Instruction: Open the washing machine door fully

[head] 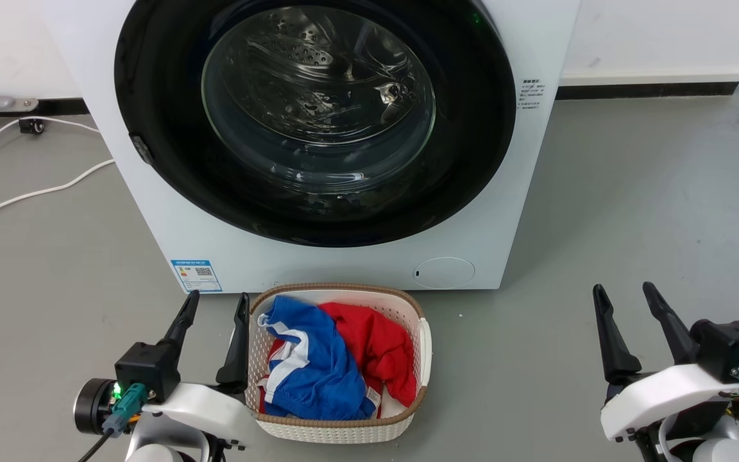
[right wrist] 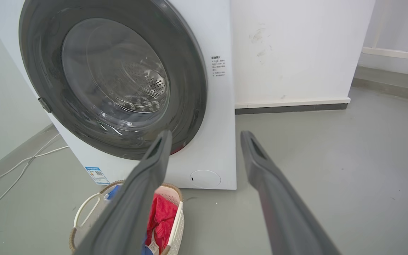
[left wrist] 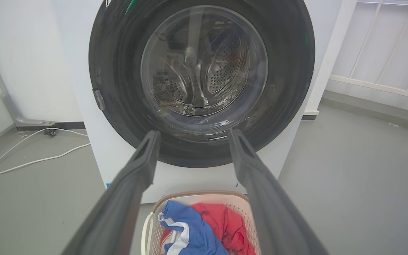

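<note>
1. My left gripper (head: 217, 296): fingers spread, empty; right gripper (head: 623, 289) likewise.
2. Washing machine door (head: 318, 109): shut, far centre; likely heavy, glossy, slippery.
3. Hold, I judge: small catch (head: 140, 147), left rim.

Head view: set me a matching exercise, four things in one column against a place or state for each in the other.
1. washing machine door
2. basket
3. left gripper
4. white cable

A. trailing at the far left
B. fingers apart, holding nothing
C. shut
D. holds red and blue clothes

Pairs: 1-C; 2-D; 3-B; 4-A
</note>
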Controlling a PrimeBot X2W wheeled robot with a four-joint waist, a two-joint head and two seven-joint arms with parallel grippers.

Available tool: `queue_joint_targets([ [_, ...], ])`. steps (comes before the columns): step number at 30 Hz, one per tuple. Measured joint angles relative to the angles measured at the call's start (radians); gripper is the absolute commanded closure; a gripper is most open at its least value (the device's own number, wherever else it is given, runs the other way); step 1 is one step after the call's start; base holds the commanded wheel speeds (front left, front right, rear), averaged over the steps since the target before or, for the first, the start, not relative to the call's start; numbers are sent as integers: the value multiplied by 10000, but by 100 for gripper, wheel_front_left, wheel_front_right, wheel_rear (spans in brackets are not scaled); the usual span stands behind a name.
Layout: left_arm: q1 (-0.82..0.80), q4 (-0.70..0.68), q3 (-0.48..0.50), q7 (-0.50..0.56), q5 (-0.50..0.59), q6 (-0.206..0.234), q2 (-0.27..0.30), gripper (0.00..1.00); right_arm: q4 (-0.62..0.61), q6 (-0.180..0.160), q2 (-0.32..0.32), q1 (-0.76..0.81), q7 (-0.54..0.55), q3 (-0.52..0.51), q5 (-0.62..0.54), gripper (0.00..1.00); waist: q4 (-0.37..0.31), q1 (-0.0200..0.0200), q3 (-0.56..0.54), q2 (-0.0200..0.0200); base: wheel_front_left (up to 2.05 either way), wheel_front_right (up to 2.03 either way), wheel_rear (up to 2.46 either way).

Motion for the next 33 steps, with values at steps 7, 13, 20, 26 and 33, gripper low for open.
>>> queue_joint_targets([
  [7,-38,58,-17,-161,268,-13,-23,0,-67,0,21,1,-25,23,-566,0,0,0,22,0,0,0,0],
  [13,-49,130,-38,-263,537,-94,-38,0,-82,0,35,1,-50,25,-957,0,2,0,22,0,0,0,0],
  [20,-79,267,-23,-393,794,-115,-77,0,-109,2,46,4,-176,-4,-1218,0,3,0,22,0,0,0,0],
  [26,-135,389,-25,-499,1080,-142,-75,0,-109,13,50,26,-336,-42,-1298,0,20,0,17,0,0,0,0],
  [33,-162,568,10,-558,1120,-140,-128,0,-52,13,52,28,-399,-58,-1448,0,42,0,-8,0,0,0,0],
])
